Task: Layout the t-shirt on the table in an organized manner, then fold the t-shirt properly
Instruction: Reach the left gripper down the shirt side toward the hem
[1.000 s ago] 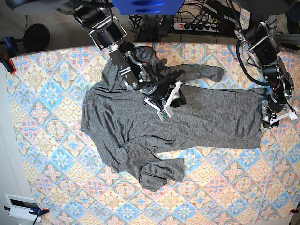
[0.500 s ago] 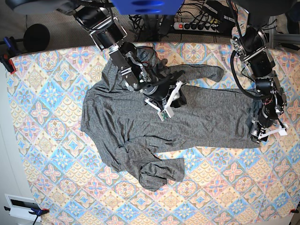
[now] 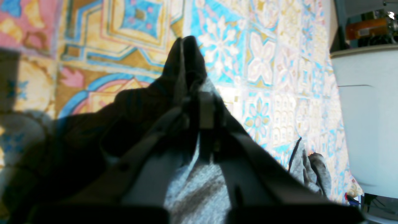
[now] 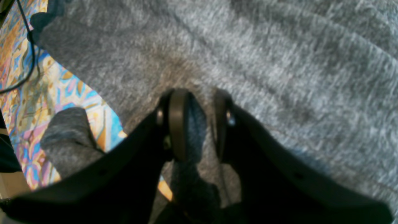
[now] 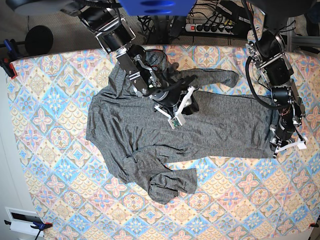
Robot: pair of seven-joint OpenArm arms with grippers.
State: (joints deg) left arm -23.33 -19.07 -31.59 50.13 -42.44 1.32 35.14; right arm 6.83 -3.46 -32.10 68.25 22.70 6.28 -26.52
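1. On the base view, the t-shirt [image 5: 180,127] lies spread over the middle of the table [image 5: 55,75], still untidy: one long sleeve is doubled back at the near edge, the other trails off toward the far side. The left gripper [image 5: 283,145] has moved along the hem since a second ago, from further up the shirt's edge to its corner, and now sits right on that corner. The right gripper [image 5: 181,106] has not shifted; it rests on the chest area near the far sleeve.

2. From the left wrist camera, the left gripper [image 3: 199,93] has just snapped closed from a wide stance, and a dark peak of the t-shirt [image 3: 189,59] stands up between the fingertips, so it has hold of the hem corner. The patterned table [image 3: 264,56] shows bare just beyond the pinch. The picture is blurred and in shadow, so how deep the bite goes is hard to say.

3. From the right wrist camera, the right gripper [image 4: 199,121] stands partly parted, jaws pressed down onto the t-shirt [image 4: 279,46] with a ridge of knit rising in the gap; whether that amounts to a real hold I cannot tell.

4. With the corner newly gripped, my reading is that the layout stage continues: pulling the hem outward should flatten the body before any fold.
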